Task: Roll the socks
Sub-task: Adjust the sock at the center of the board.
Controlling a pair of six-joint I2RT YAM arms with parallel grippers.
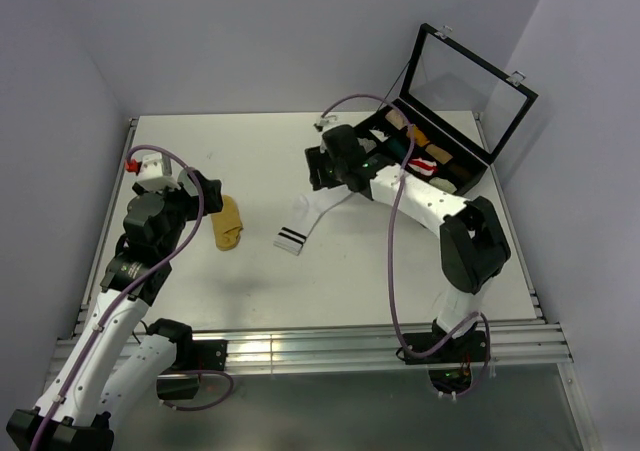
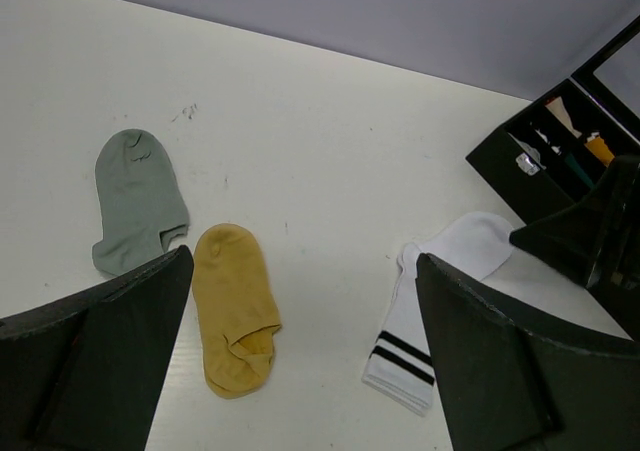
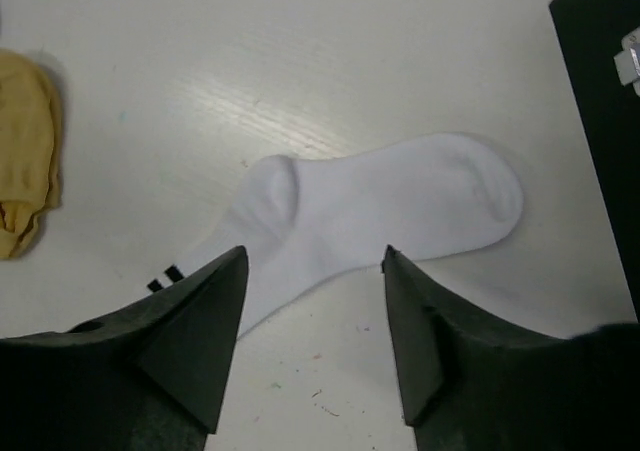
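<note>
Three socks lie flat on the white table. In the left wrist view the grey sock (image 2: 135, 199) is far left, the mustard-yellow sock (image 2: 235, 306) beside it, and the white sock (image 2: 405, 331) with two black cuff stripes to the right. My left gripper (image 2: 305, 261) hangs open above the table to the left of the yellow sock, holding nothing. My right gripper (image 3: 314, 253) is open just over the white sock (image 3: 380, 211), near its heel, gripping nothing. From above, the yellow sock (image 1: 228, 223) and white sock (image 1: 305, 221) show; my left arm hides the grey one.
A black compartmented case (image 1: 470, 176) stands at the back right with its glass lid (image 1: 465, 81) raised, holding several small fabric rolls. The right arm stretches from its base leftward past the case. The table's left edge rail (image 1: 115, 186) runs close to my left arm.
</note>
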